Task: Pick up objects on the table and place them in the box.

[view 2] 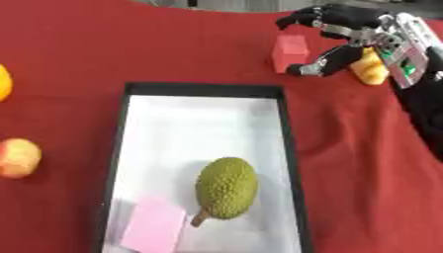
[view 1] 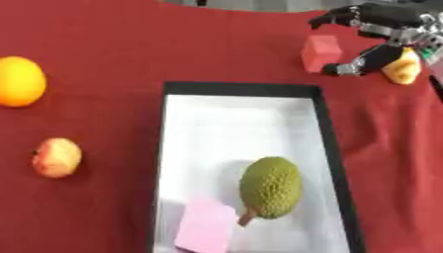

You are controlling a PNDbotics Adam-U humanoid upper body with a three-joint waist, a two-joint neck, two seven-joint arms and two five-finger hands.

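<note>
A red cube point(view 1: 320, 52) stands on the red cloth just beyond the far right corner of the box point(view 1: 242, 89). My right hand point(view 2: 380, 34) comes in from the upper right and hovers at the cube, open. Its fingers point(view 1: 333, 20) arch over the cube's top and its thumb point(view 1: 350, 68) sits by the lower right side; I cannot tell whether either touches it. A yellow fruit-like thing point(view 1: 403, 68) lies behind the hand, partly hidden. The black-rimmed, white-floored box holds a green spiky fruit point(view 1: 271, 187) and a pink block point(view 1: 206, 227). My left hand is out of view.
An orange point(view 1: 19, 81) lies at the far left of the cloth. Below it rests a reddish-yellow apple-like fruit point(view 1: 57, 157). My right forearm point(view 2: 424, 99) runs down the right edge.
</note>
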